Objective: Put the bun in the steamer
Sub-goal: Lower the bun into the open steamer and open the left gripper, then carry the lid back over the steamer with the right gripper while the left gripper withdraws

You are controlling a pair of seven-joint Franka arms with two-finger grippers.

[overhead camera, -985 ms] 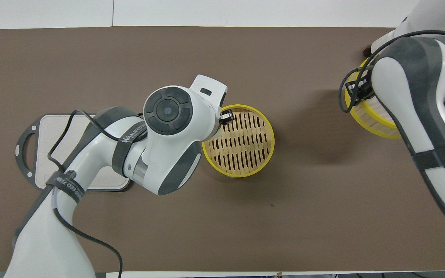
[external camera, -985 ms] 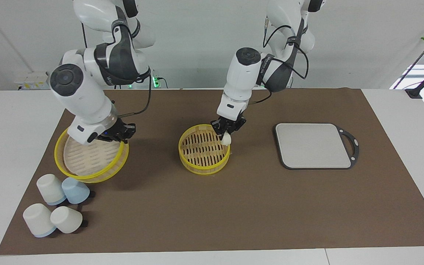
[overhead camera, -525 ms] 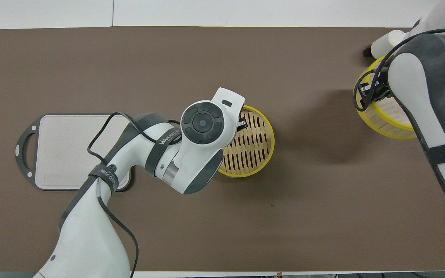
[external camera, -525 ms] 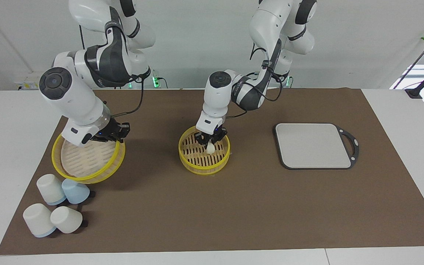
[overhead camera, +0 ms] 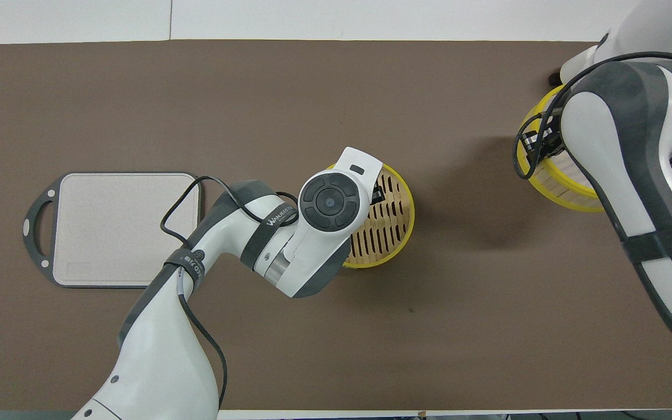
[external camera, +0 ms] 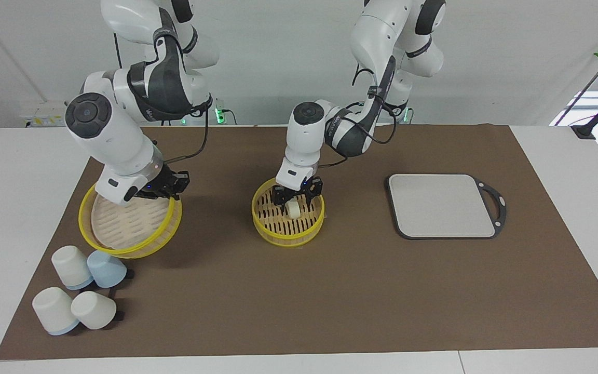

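Now the release step is in hand. At the centre of the facing view the left gripper (external camera: pixel 296 200) hangs inside the steamer (external camera: pixel 288 235), its fingers spread apart, and the bun (external camera: pixel 293 209) lies on the slats just below and between them, apparently let go. In the overhead view the left arm's wrist hides the bun. At the left of the facing view the right gripper (external camera: pixel 168 185) is clamped on the rim of the lid (external camera: pixel 130 251), holding it tilted above the mat near the cups (external camera: pixel 78 290). Next, I judge, the left gripper must rise straight up clear of the yellow rim without nudging the bun, so the lid can come across.
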